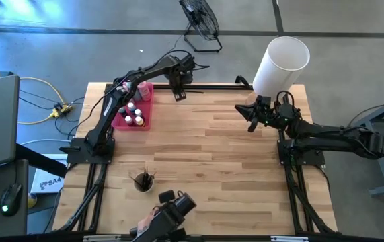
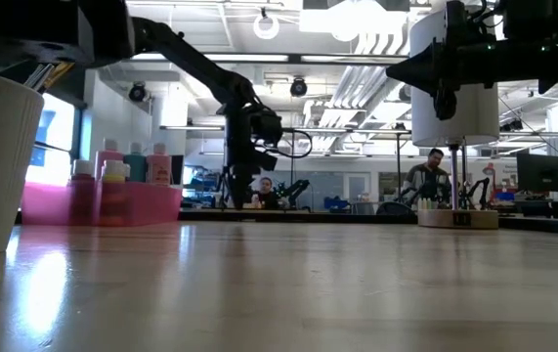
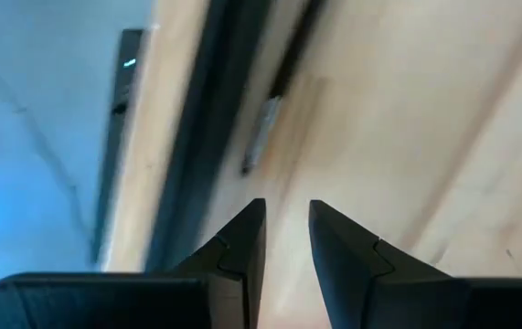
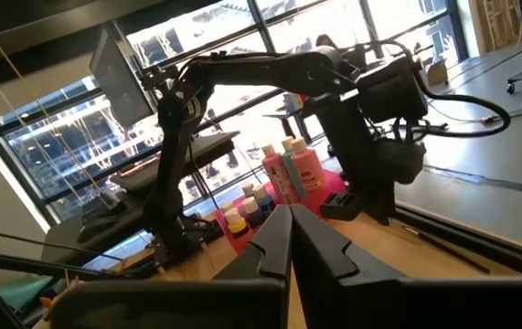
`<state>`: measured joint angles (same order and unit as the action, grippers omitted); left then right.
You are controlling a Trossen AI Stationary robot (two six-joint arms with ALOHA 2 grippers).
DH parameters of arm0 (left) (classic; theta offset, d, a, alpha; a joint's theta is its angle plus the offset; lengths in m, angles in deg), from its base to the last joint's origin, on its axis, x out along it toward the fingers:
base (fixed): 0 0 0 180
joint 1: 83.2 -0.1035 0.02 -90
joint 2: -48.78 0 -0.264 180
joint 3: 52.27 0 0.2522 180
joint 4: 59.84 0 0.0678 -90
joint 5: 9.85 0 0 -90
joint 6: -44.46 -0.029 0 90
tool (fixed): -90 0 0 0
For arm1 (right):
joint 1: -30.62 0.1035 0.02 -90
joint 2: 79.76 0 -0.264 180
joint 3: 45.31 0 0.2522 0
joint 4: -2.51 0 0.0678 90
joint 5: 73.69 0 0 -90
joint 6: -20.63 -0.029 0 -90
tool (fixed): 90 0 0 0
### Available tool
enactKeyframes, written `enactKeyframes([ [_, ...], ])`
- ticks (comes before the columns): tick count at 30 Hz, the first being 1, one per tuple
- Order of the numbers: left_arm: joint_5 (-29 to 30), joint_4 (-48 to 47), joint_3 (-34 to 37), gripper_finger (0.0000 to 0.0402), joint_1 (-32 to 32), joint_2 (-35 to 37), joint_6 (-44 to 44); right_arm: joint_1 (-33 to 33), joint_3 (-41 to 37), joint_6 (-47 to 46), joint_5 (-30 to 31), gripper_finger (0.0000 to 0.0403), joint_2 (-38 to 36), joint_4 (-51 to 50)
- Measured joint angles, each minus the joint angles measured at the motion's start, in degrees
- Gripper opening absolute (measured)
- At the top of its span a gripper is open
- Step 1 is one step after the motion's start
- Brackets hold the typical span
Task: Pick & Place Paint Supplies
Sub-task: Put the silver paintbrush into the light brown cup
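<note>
The left gripper (image 3: 287, 206) hangs tips-down over the far edge of the surface (image 1: 205, 148), its fingers slightly apart with nothing between them. Just ahead of the tips a thin brush (image 3: 262, 135) lies flat on the wood, alongside the dark rail at the edge.

The brush looks very light and stiff, a slim rod with a metal ferrule. It would likely roll or skid if nudged from one side. The best hold is probably across the handle near its middle, fingers straddling it and closing squarely, well clear of the bristle end. Because it lies so low, the tips must nearly touch the wood before closing.

Beside the gripper, toward the arm's base, the pink tray (image 1: 150, 94) carries the bottles (image 2: 134, 161) and small pots (image 1: 132, 115). These are rigid plastic, smooth and possibly slippery, and best taken around the body.

Well away, by the white lampshade (image 1: 282, 64), the right gripper (image 1: 252, 122) waits with its fingers pressed together, empty.
</note>
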<state>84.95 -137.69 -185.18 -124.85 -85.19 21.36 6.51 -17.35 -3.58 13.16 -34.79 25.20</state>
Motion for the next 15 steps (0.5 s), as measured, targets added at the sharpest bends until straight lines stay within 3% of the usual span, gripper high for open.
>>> enactKeyframes([
  [6, -10.3, 1.8, 3.8, 0.0083, -1.2, 0.0, 1.9, 0.0, 0.0, 0.0, 0.0, 0.0002, 0.0, 0.0],
  [11, -2.1, 2.6, 5.5, 0.0083, -1.2, 0.1, 2.3, 0.0, 0.0, 0.0, 0.0, 0.0002, 0.0, 0.0],
  [15, 0.1, 6.1, 5.6, 0.0083, -1.2, 0.0, 4.0, 0.0, 0.0, 0.0, 0.0, 0.0002, 0.0, 0.0],
])
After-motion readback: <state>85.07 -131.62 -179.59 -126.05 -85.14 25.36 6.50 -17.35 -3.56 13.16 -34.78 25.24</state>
